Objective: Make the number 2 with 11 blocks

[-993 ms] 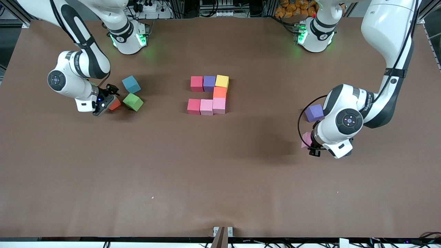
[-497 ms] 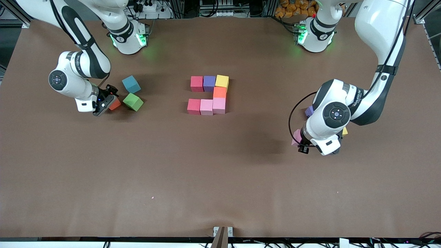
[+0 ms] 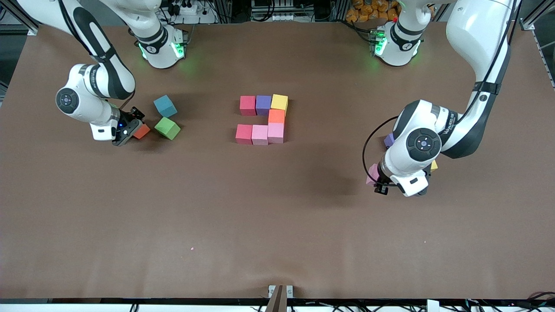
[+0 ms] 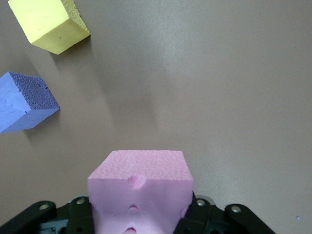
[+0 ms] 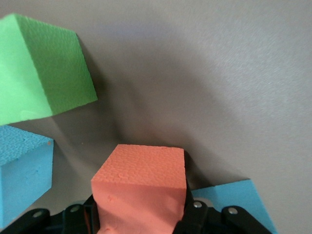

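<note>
jaws on both sides are closed on blocks: the left gripper (image 3: 378, 181) holds a pink block (image 4: 140, 183) off the table (image 3: 277, 225), over the left arm's end, beside the loose yellow block (image 4: 48, 23) and purple block (image 4: 22, 102). versus a second ago it has been carried slightly toward the centre. the right gripper (image 3: 130, 128) clamps an orange block (image 5: 139, 187), just shifted away from the green block (image 3: 167, 128) and a light-blue cube (image 3: 165, 106). seven placed blocks (image 3: 263, 119) sit mid-table; the lower part of the 2 is judged unfinished.

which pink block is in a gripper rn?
The pink block in the left gripper, near the left arm's end of the table. The two paler pink blocks sit untouched in the middle figure's nearest row.
</note>
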Controlling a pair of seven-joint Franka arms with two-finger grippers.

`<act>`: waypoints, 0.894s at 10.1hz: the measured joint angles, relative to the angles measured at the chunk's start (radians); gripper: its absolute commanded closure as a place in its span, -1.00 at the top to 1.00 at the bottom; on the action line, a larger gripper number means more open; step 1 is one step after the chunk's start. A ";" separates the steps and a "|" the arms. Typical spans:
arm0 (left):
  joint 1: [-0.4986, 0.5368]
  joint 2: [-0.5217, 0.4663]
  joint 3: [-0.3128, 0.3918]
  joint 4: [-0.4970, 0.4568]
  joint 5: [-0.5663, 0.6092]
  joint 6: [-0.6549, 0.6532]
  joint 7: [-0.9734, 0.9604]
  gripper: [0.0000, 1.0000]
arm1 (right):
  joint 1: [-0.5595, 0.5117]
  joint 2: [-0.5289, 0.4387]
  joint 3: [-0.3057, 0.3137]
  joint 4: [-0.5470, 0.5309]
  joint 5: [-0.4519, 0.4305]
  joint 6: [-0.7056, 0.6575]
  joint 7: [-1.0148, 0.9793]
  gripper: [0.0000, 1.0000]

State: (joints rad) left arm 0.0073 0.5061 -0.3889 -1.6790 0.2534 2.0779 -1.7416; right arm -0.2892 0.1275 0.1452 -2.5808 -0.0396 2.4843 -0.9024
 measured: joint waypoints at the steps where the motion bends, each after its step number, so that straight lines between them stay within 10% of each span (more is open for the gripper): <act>1: 0.000 0.000 0.000 0.001 0.000 0.000 0.000 -1.00 | 0.004 -0.018 0.011 0.029 0.001 -0.038 0.001 -0.60; 9: 0.005 0.002 0.001 0.009 0.000 0.000 0.000 -0.94 | 0.444 0.068 0.041 0.550 0.070 -0.296 0.677 -0.60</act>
State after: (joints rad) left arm 0.0119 0.5085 -0.3875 -1.6701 0.2533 2.0779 -1.7419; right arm 0.1545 0.1958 0.1860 -2.0307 0.0301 2.1885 -0.2250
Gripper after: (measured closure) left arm 0.405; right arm 0.405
